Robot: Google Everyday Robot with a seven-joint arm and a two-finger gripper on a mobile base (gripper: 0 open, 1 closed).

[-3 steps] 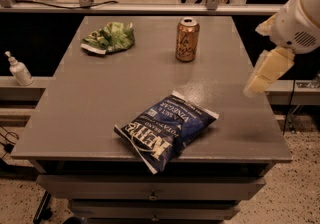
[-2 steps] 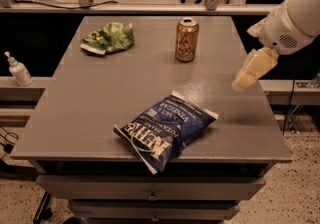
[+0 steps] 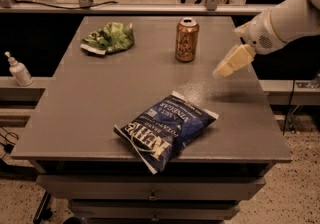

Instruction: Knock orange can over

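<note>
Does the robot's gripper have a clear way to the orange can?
Probably yes. The gripper hangs over the table, with only bare surface between it and the upright orange can. The blue chip bag lies nearer the front, out of the way.

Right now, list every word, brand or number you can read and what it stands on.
"KETTLE": on the blue chip bag, upside down from this view.
"VINEGAR": same bag; its other print is too blurred to read.
Dark cursive on the orange can: too blurred to read.
Green wrapper and bottle: nothing legible.
Pincer, hovering to the right of the can: no markings.
</note>
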